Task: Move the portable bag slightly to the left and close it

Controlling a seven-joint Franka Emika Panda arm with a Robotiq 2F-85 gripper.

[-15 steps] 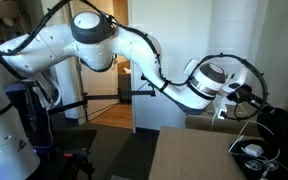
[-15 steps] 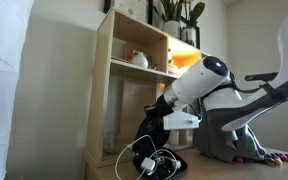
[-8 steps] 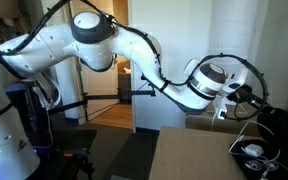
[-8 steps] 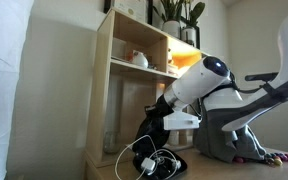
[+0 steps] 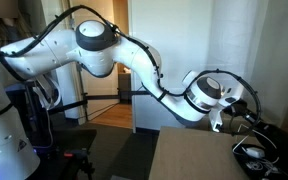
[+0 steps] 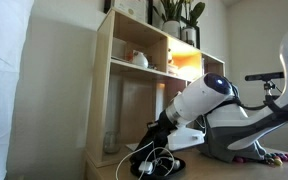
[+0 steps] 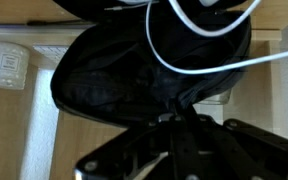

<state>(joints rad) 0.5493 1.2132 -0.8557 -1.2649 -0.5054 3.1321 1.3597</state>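
**Closed fingers pinching the edge of the black bag**

The portable bag (image 7: 124,70) is held with its upper part up off the light wooden tabletop (image 7: 4,130), filling the middle of the wrist view as a wide, dark fabric shape with rounded corners. In an exterior view the bag (image 6: 176,165) is sitting at the foot of a wooden shelf unit (image 6: 134,100), low in the picture.

The gripper (image 7: 172,118) is coming in from the bottom of the wrist view. Its fingers are pressed together with no gap showing, and they are meeting right at the bag's near edge, where the fabric appears to be caught between them. In an exterior view the gripper (image 6: 156,137) is reaching down onto the bag from the white wrist above it.

Loose white cords (image 7: 209,45) are looping across the top of the bag; they are also showing as a tangle (image 6: 149,163) on its front. A small whitish jar is standing in the shelf unit beside the bag, apart from it. A potted plant (image 6: 179,15) is standing on top of the shelf unit.
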